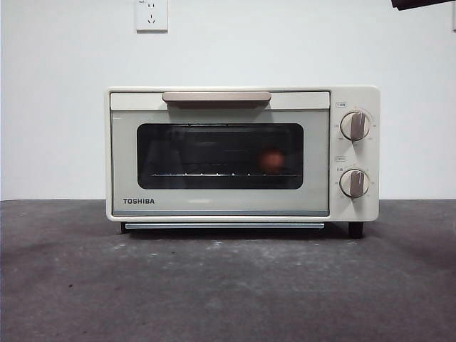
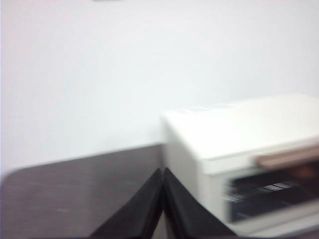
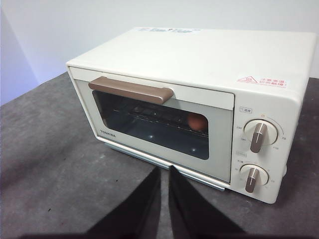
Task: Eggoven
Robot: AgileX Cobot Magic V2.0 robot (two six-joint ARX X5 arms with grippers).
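Observation:
The cream TOSHIBA toaster oven stands on the dark table with its door closed; it also shows in the right wrist view and, blurred, in the left wrist view. The reddish-brown egg lies on the rack inside, behind the glass on the knob side, also seen in the right wrist view. My right gripper is shut and empty, in front of the oven door and above the table. My left gripper is shut and empty, beside the oven's far-from-knobs side. A black arm tip shows at the top right corner.
The dark grey table stretches in front of the oven. A white wall with a socket stands behind it. Two grey knobs sit on the oven's right panel.

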